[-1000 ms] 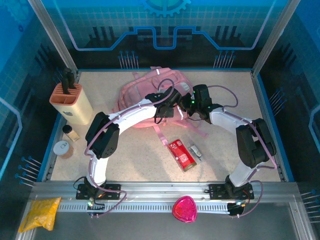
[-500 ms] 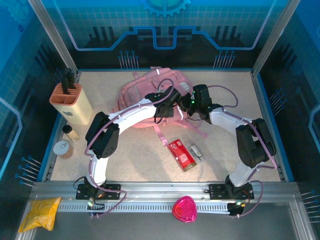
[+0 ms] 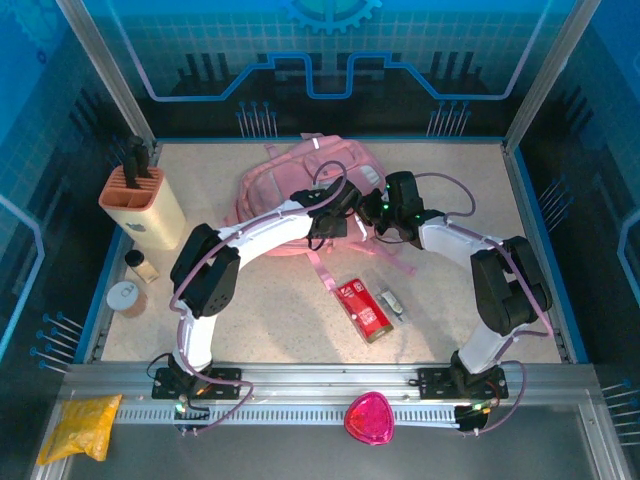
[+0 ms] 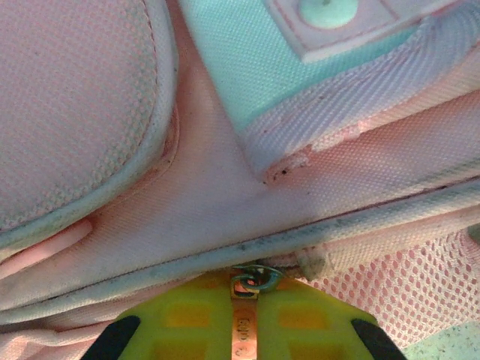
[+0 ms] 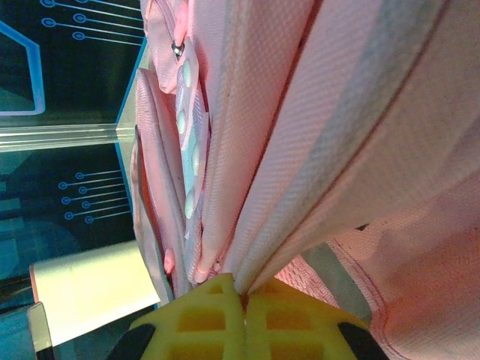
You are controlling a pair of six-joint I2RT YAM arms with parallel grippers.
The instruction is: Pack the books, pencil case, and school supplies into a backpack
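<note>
The pink backpack (image 3: 290,180) lies at the far middle of the table (image 3: 450,170). The left gripper (image 4: 244,294) is closed tight on its zip pull (image 4: 241,330) (a thin coppery tab). The right gripper (image 5: 244,296) is closed too, pinching a fold of the backpack's pink cloth. The red pencil case (image 3: 363,307) and small grey piece (image 3: 392,301) lie nearer, side by side.
</note>
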